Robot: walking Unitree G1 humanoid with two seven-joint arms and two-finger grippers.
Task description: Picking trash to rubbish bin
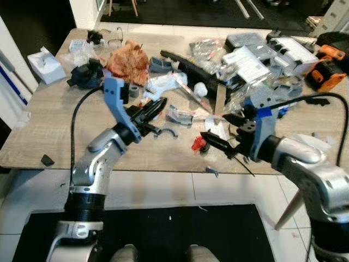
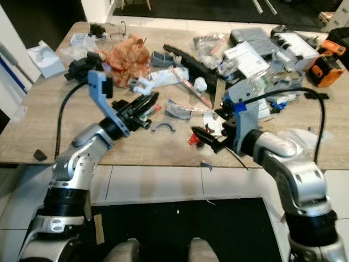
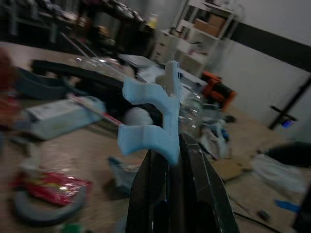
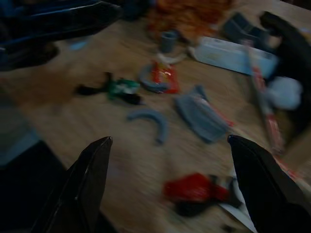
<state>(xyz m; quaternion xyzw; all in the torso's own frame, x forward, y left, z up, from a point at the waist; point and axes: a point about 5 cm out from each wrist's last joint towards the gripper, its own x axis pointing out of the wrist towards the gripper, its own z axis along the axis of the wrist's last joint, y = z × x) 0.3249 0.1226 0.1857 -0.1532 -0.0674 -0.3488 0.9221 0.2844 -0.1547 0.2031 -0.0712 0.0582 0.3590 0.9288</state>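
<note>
My left gripper [image 1: 158, 105] is raised over the middle of the cluttered wooden table [image 1: 60, 125]. It is shut on a light blue plastic piece [image 3: 156, 114] that sticks up from between its black fingers [image 3: 146, 184]. My right gripper [image 1: 219, 131] stands open raised over the table, fingers [image 4: 92, 179] wide apart. A small red wrapper [image 1: 198, 143] with a black bit lies on the wood just ahead of it, seen between the fingers in the right wrist view as the red wrapper [image 4: 193, 188]. A grey curved piece [image 4: 150, 119] lies beyond.
Clutter covers the table's back half: a crumpled orange bag [image 1: 128, 60], a long black part [image 1: 188, 66], white boxes and clear plastic [image 1: 245, 63], an orange tool [image 1: 327, 71]. A tissue box [image 1: 46, 65] sits far left. A black mat [image 1: 163, 234] lies on the floor.
</note>
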